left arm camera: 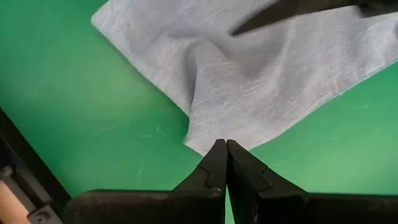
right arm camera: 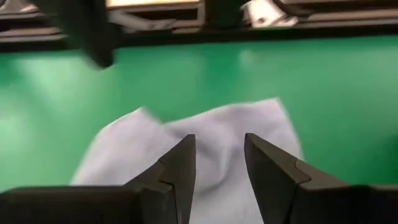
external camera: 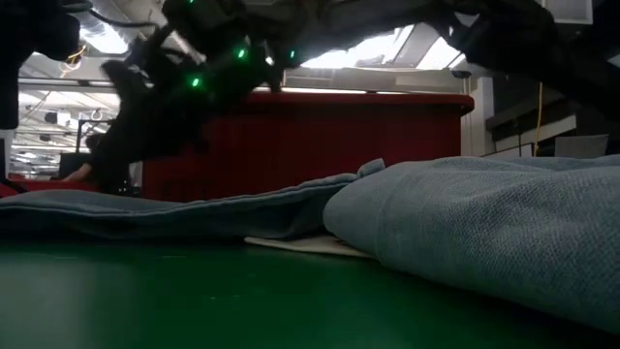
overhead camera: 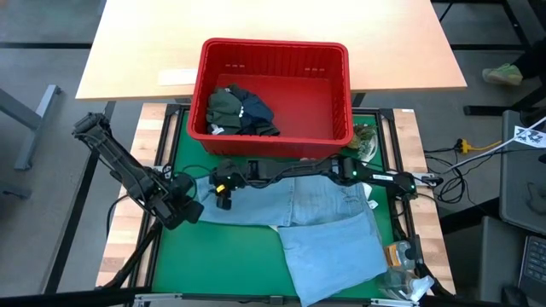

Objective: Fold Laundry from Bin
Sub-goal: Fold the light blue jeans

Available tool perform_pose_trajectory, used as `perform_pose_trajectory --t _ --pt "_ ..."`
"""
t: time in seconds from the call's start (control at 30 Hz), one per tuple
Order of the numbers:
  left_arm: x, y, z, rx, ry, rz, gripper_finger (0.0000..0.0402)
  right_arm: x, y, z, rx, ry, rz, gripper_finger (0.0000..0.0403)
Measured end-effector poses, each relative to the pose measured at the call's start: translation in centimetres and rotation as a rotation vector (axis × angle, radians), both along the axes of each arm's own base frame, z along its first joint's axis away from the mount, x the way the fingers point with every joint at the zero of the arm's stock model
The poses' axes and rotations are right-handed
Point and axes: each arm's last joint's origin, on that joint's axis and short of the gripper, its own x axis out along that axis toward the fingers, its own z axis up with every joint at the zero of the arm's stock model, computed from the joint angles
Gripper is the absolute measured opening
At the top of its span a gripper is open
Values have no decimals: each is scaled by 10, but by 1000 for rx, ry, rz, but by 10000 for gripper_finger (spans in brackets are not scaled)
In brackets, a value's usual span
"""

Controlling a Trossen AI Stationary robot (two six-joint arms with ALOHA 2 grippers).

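A pair of light blue jeans (overhead camera: 324, 205) lies spread on the green mat (overhead camera: 222, 264), with its right part folded over toward the near edge (overhead camera: 337, 251). Its left end (left arm camera: 205, 134) rests flat on the mat. My left gripper (left arm camera: 225, 146) is shut and hovers just off that end (overhead camera: 194, 211). My right gripper (right arm camera: 217, 146) reaches across from the right (overhead camera: 220, 183) and stands open above the same end (right arm camera: 211, 124), with nothing between its fingers. Beyond the jeans stands the red bin (overhead camera: 273, 44), with dark garments (overhead camera: 239, 109) in its left half.
A wooden table (overhead camera: 273, 17) lies behind the bin. Small clutter sits at the mat's near right corner (overhead camera: 403, 260) and beside the bin's right corner (overhead camera: 367, 141). In the low view the jeans bulk up at the right, in front of the bin (external camera: 320, 136).
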Motion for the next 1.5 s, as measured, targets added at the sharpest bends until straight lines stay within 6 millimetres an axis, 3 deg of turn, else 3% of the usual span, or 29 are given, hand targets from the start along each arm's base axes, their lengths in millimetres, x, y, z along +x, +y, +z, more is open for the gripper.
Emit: perform_pose_trajectory --t 0.2,0.43,0.73,0.93,1.1,1.3,1.4,1.5 --pt "2 1 1 87 -47 -44 0 -28 4 45 44 148 140 138" --pt "5 5 2 209 -80 -125 7 -72 4 76 30 424 183 138" --pt "15 22 2 280 -32 -148 92 -112 2 74 35 798 192 138" --pt "19 29 2 284 -13 -128 107 -129 2 70 43 988 194 138" --pt "20 30 2 287 -10 -132 107 -141 2 86 58 960 224 138" --pt "19 29 2 286 -10 -137 108 -176 -6 114 34 933 192 138" --pt "19 29 2 285 -11 -137 108 -189 -14 112 40 836 135 138" --pt "19 29 2 285 -12 -137 108 -206 -23 93 107 768 39 138"
